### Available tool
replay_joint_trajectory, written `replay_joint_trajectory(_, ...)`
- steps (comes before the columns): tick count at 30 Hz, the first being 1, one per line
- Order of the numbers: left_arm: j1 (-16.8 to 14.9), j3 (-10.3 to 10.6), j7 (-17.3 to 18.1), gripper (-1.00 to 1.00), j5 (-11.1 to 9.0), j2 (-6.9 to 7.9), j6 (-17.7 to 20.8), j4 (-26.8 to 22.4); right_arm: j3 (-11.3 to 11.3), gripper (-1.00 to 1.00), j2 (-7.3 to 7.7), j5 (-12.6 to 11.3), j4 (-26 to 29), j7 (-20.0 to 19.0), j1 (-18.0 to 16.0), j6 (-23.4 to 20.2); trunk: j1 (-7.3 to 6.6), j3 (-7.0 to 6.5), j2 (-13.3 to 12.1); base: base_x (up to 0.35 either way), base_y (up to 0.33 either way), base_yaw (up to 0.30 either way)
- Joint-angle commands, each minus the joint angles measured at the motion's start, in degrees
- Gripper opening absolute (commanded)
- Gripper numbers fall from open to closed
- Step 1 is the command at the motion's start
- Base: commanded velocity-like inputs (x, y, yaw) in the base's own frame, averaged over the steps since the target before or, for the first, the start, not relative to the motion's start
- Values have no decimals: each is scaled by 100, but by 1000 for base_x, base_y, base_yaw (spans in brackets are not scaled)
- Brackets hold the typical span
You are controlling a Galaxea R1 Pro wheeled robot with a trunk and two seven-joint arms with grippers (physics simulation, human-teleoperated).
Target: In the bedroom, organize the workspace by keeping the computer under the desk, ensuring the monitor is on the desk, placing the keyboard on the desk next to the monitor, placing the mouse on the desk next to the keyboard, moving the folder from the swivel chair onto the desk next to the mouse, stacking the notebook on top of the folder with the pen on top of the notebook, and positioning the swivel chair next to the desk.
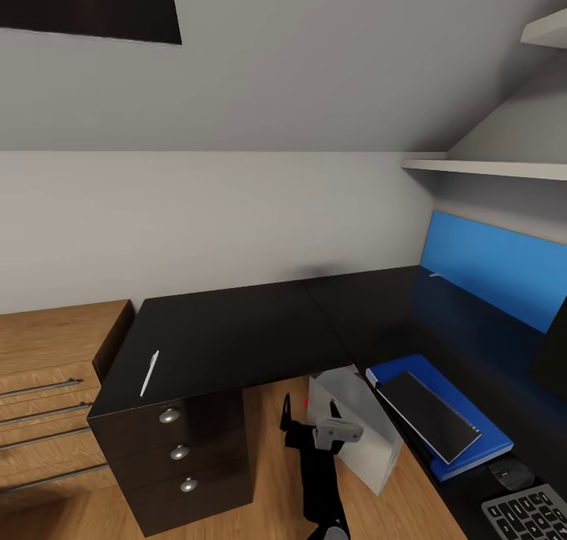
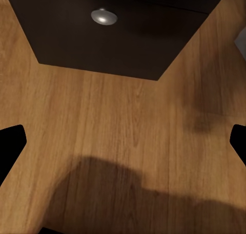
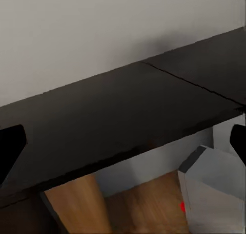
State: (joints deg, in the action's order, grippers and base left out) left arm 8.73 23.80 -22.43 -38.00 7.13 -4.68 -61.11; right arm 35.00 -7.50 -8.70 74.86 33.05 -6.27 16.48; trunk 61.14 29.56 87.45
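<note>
Notebook (image 1: pixel 431 416) lies on folder (image 1: pixel 441 422) on the counter (image 1: pixel 236 335); pen (image 1: pixel 150 372) lies well apart. Left end effector (image 2: pixel 123 147) and right end effector (image 3: pixel 123 147) are spread, empty.

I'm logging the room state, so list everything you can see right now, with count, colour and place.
desk: one, black, L-shaped, along the wall
drawer knobs: three, silver, desk front
pen: one, white, desk's left end
folder: one, blue, desk's right wing
notebook: one, black, on the folder
mouse: one, dark, beside the folder
keyboard: one, black, lower right corner
computer: one, light grey, under the desk
wooden chest: one, left of the desk
shelves: two, white, upper right
left gripper: fingers black, apart, above the floor
right gripper: fingers black, apart, facing the desk
</note>
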Motion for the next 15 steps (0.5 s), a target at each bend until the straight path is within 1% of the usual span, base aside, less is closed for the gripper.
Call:
replay_joint_trajectory(1, -3, 23, -33, 100, -60, 8, -41, -6, 21, 100, -3, -94, 7, 19, -6, -217, 0, 5, 3, 0, 0, 0)
replay_joint_trajectory(2, -3, 23, -33, 100, -60, 8, -41, -6, 23, 100, -7, -108, 13, 22, -6, -415, 0, 5, 3, 0, 0, 0)
replay_joint_trajectory(3, -3, 21, -34, 100, -59, 8, -41, -6, 24, 100, -14, -131, 33, 27, -6, -932, 0, 5, 3, 0, 0, 0)
replay_joint_trajectory(4, -3, 21, -34, 100, -59, 8, -41, -6, 24, 100, -20, -140, 55, 27, -6, -1245, 0, 5, 3, 0, 0, 0)
replay_joint_trajectory(5, -3, 20, -34, 100, -59, 8, -42, -6, 24, 100, -37, -155, 129, 24, -6, -1903, 0, 5, 3, 0, 0, 0)
replay_joint_trajectory(6, -3, 20, -34, 100, -59, 8, -42, -6, 23, 100, -63, -159, 185, 22, -6, -2228, 0, 5, 3, 0, 0, 0)
replay_joint_trajectory(7, -3, 20, -34, 100, -59, 8, -42, -6, 20, 100, -141, -160, 318, 22, -6, -2806, 0, 5, 3, 0, 0, 0)
replay_joint_trajectory(8, -3, 19, -34, 100, -56, 8, -42, -6, 9, 100, -218, -159, 469, 26, -6, -3243, 0, 5, 3, 0, 0, 0)
replay_joint_trajectory(10, -3, 16, -34, 100, -54, 8, -42, -6, -1, 100, -250, -162, 621, 29, -6, -3547, 0, 5, 3, 0, 0, 0)
replay_joint_trajectory(11, -3, 7, -39, 100, -45, 11, -42, -6, -18, 100, -250, -204, 885, 0, -45, -4235, 0, 5, 3, 0, 0, 0)
replay_joint_trajectory(12, -3, 4, -40, 100, -44, 10, -42, -6, -20, 100, -250, -239, 865, -12, -84, -4403, 0, 5, 3, 0, 0, 0)
replay_joint_trajectory(13, -3, 0, -41, 100, -43, 12, -42, -6, -23, 100, -250, -353, 759, -22, -258, -4757, 0, 5, 3, 0, 0, 0)
replay_joint_trajectory(14, -3, -2, -41, 100, -43, 13, -42, -6, -25, 100, -250, -456, 658, -21, -452, -4961, 0, 5, 3, 0, 0, 0)
replay_joint_trajectory(15, -3, -4, -42, 100, -42, 13, -42, -6, -31, 100, -250, -636, 481, -16, -788, -5280, 0, 5, 3, 0, 0, 0)
